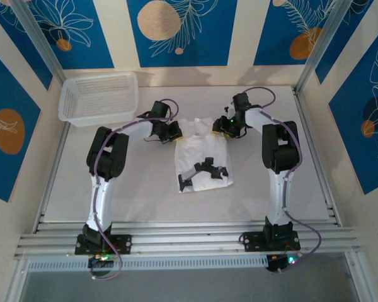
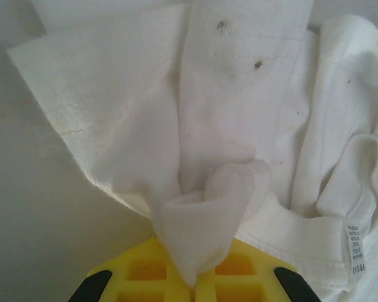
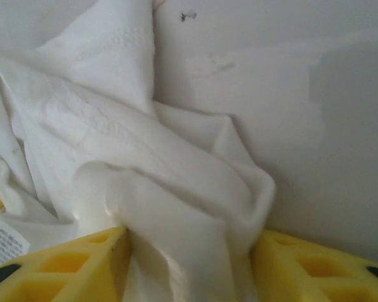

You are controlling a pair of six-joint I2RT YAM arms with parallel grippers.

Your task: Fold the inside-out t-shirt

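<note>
A pair of yellow, waffle-ribbed plastic fingers (image 2: 145, 274) at the 6 o'clock edge of the left wrist view belong to the left gripper (image 2: 192, 280). They are pressed together on a bunched fold of the white, thin, wrinkled cloth t-shirt (image 2: 233, 119), which rises from them in a soft cone. A small printed white tag (image 2: 356, 248) hangs by the ribbed neckline at 4 o'clock, and a few dark specks dot the cloth toward 12 o'clock. In the right wrist view, the right gripper (image 3: 189, 267) has its yellow fingers (image 3: 82, 267) standing apart at 7 and 5 o'clock. A thick fold of the shirt fills the gap and touches both; whether they squeeze it I cannot tell. From above, the shirt lies spread mostly flat at the centre of the pale grey tabletop (image 1: 132, 189). The left gripper is at its 11 o'clock corner and the right gripper at its 1 o'clock corner, both at the far edge of the cloth. A white plastic mesh basket (image 1: 99, 97) sits well apart at 10 o'clock, in the tabletop's far corner.
</note>
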